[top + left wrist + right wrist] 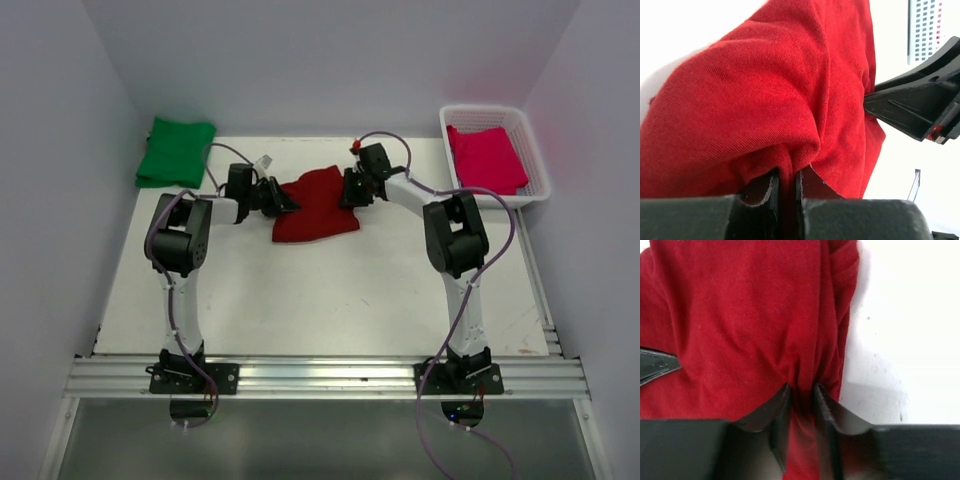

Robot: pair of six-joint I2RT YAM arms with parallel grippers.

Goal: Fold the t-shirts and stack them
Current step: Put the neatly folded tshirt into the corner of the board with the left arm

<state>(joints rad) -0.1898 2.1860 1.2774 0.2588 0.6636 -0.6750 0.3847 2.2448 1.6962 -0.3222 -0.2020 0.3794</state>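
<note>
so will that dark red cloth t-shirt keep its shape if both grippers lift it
Probably not: the dark red cloth t-shirt bunches into folds where the left gripper and right gripper pinch it, so it should sag between them. Thin matte knit: probably light, unlikely to slip.

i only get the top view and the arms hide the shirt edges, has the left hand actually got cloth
Observer: Yes. The left wrist view shows the left hand closed on a pinched fold of the dark red t-shirt.
Operator: and the right one
Observer: The right wrist view shows the right hand pinching a gathered ridge of cloth, wrinkles fanning out from it.
Operator: where on the shirt
Observer: Close to its side edge; bare white table lies right beside the grip.
</note>
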